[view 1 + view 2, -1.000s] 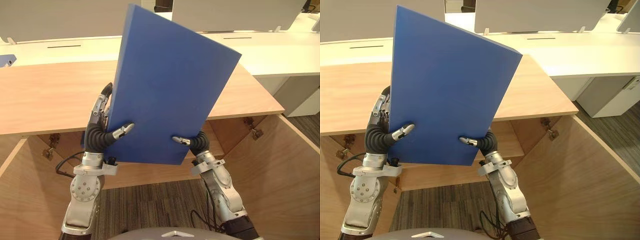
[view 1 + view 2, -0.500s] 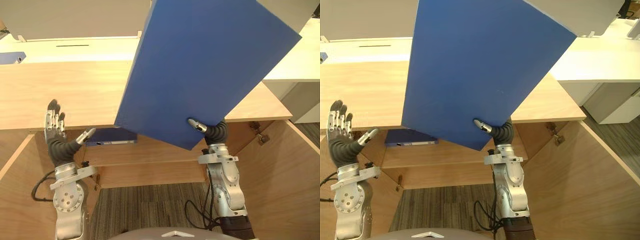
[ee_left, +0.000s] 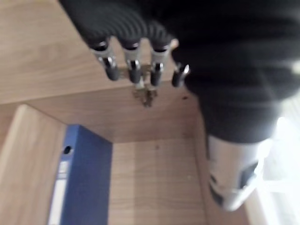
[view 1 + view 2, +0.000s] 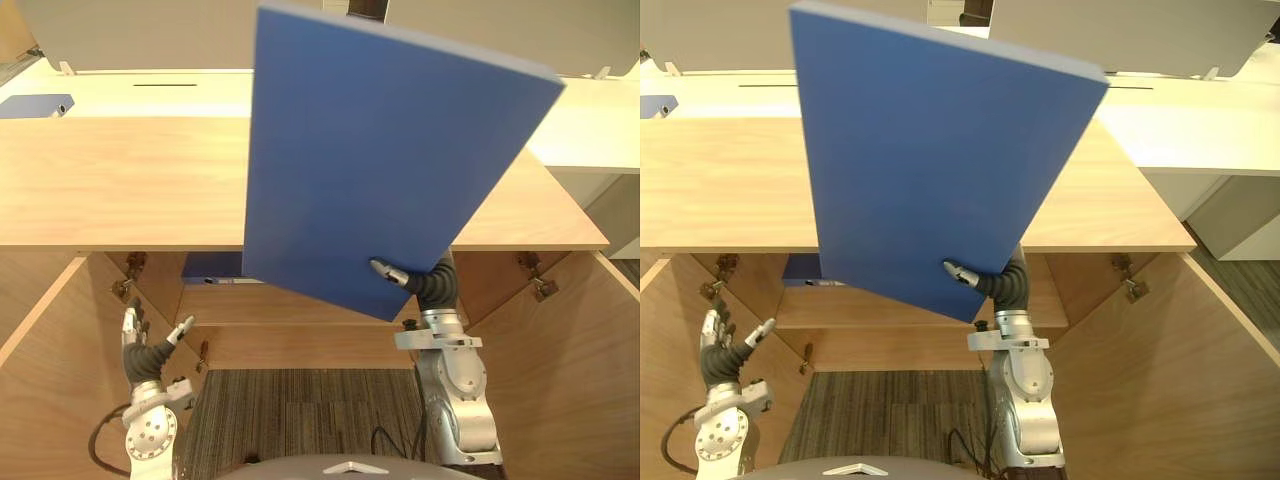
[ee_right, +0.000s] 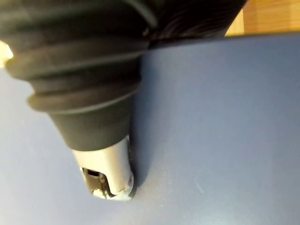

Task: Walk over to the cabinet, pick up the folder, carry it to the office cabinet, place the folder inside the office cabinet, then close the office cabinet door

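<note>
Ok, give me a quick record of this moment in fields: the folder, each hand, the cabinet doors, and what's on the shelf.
folder: blue, tilted in the air above the cabinet top, not yet inside
right hand: pinching the folder's lower corner, thumb on the near face
left hand: low by the left door, fingers relaxed, holding nothing
cabinet: wooden, both doors swung open
shelf: a second folder, also blue, rests at its left end
stage: folder carried, not placed; doors not closed
</note>
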